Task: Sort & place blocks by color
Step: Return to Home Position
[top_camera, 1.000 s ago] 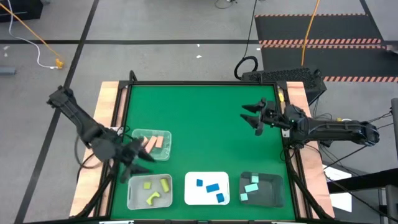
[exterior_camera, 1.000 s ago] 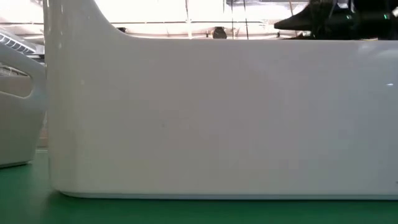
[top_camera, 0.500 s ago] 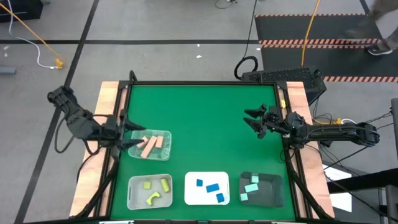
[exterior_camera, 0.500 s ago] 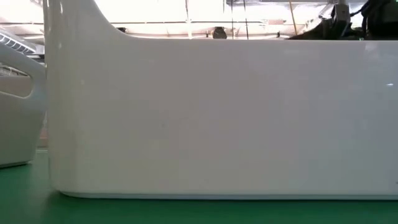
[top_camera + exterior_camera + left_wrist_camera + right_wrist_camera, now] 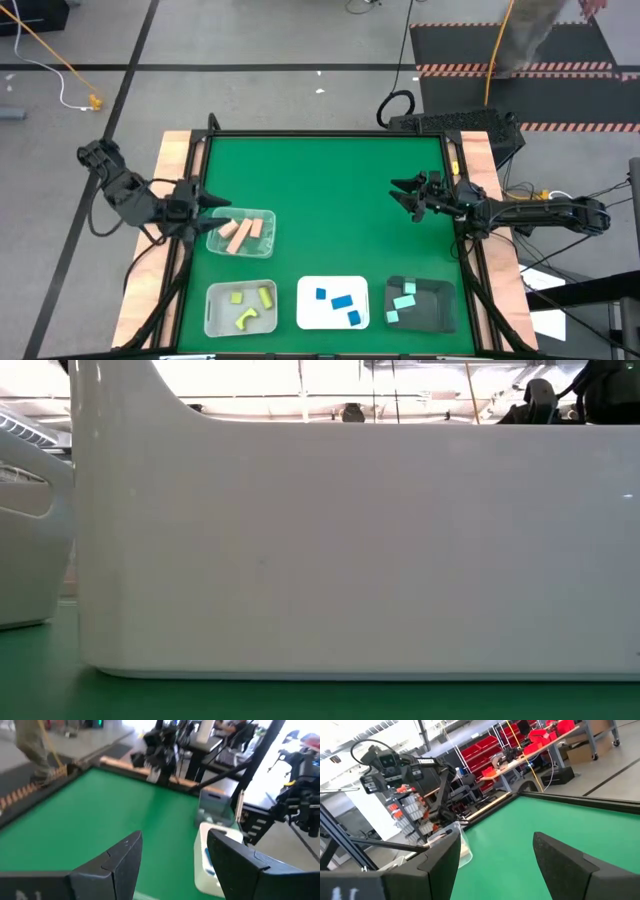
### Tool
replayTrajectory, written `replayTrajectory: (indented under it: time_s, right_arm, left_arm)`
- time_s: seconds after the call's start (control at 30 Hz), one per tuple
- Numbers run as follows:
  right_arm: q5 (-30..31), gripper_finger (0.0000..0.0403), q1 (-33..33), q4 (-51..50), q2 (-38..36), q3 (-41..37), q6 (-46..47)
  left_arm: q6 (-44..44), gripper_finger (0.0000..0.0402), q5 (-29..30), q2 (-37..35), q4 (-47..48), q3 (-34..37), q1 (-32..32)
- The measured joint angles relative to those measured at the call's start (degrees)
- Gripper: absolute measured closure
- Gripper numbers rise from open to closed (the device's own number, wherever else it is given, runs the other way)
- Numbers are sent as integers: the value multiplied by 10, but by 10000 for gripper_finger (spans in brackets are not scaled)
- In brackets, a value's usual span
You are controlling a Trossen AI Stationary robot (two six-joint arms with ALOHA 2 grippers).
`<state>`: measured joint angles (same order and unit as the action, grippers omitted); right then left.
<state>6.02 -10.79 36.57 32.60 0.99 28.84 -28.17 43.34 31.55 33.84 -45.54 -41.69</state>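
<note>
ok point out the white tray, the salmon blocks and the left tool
white tray (image 5: 358, 290): high view, bare corner of its floor
salmon blocks (image 5: 244, 234): high view, middle block's top
left tool (image 5: 174, 837): left wrist view, midway between its open fingertips

- left arm is at the middle left of the high view, bent at the elbow, with the left gripper (image 5: 212, 205) pointing right and its fingers spread apart
- right arm reaches in flat from the right edge, right gripper (image 5: 403, 197) pointing left, fingers spread wide too
</note>
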Motion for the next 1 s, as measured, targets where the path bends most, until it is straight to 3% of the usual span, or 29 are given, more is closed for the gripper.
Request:
replayTrajectory:
  time_s: [0.33,0.4,0.57,0.8,1.0]
  right_arm:
    - [-1,163,0,0,0,-1,5]
    - [-1,163,0,0,0,-1,5]
    - [-1,163,0,0,0,-1,5]
    - [-1,163,0,0,0,-1,5]
    - [-1,163,0,0,0,-1,5]
  left_arm:
    - [-96,176,18,6,52,5,0]
    - [-86,176,3,13,3,25,0]
    - [-11,176,-123,31,-211,117,-1]
    - [76,176,-134,22,-396,226,14]
    - [52,176,-152,-17,-440,300,52]
